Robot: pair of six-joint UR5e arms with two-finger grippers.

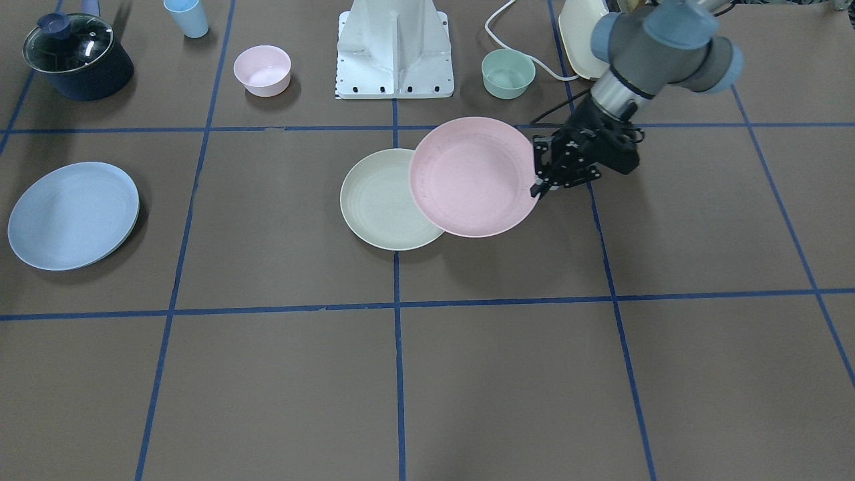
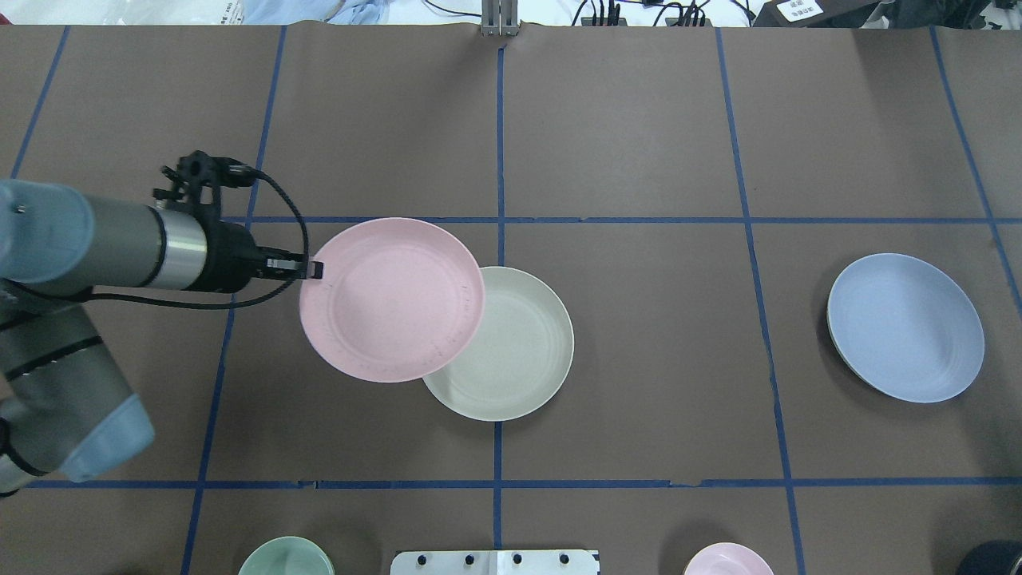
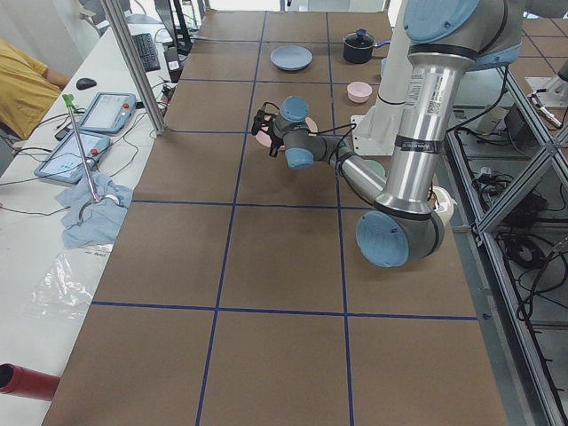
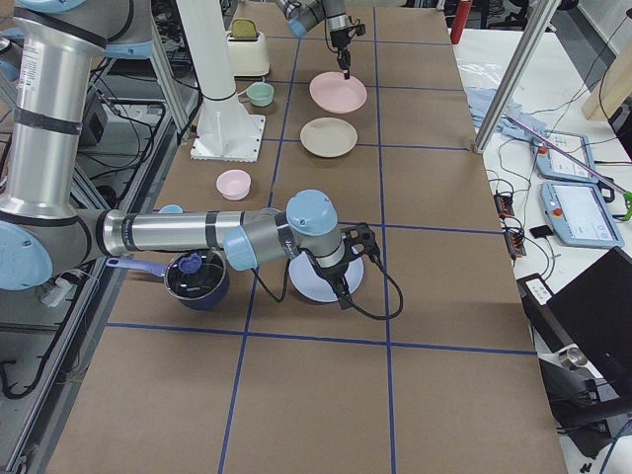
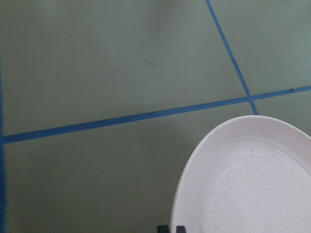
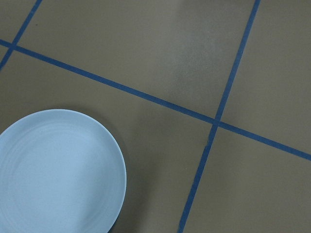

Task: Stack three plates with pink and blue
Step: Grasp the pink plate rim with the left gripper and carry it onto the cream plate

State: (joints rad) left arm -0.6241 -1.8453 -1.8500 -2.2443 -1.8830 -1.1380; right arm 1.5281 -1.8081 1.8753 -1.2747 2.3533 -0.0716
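My left gripper (image 1: pixel 536 187) is shut on the rim of the pale pink plate (image 1: pixel 471 177) and holds it slightly raised. The plate overlaps the cream-white plate's (image 1: pixel 377 200) edge nearest that arm. In the overhead view the left gripper (image 2: pixel 315 270) grips the pink plate (image 2: pixel 391 299) on its left rim, beside the cream-white plate (image 2: pixel 519 351). The light blue plate (image 2: pixel 905 326) lies alone far to the right. The right gripper (image 4: pixel 346 275) hovers over the blue plate (image 4: pixel 308 284); it is open. The right wrist view shows the blue plate (image 6: pixel 53 170) but no fingers.
A small pink bowl (image 1: pixel 262 70), a mint-green bowl (image 1: pixel 507 73), a light blue cup (image 1: pixel 187 17) and a dark pot with a glass lid (image 1: pixel 77 57) stand along the robot's side, near the white robot base (image 1: pixel 394 50). A cream appliance (image 1: pixel 578 33) stands behind the left arm.
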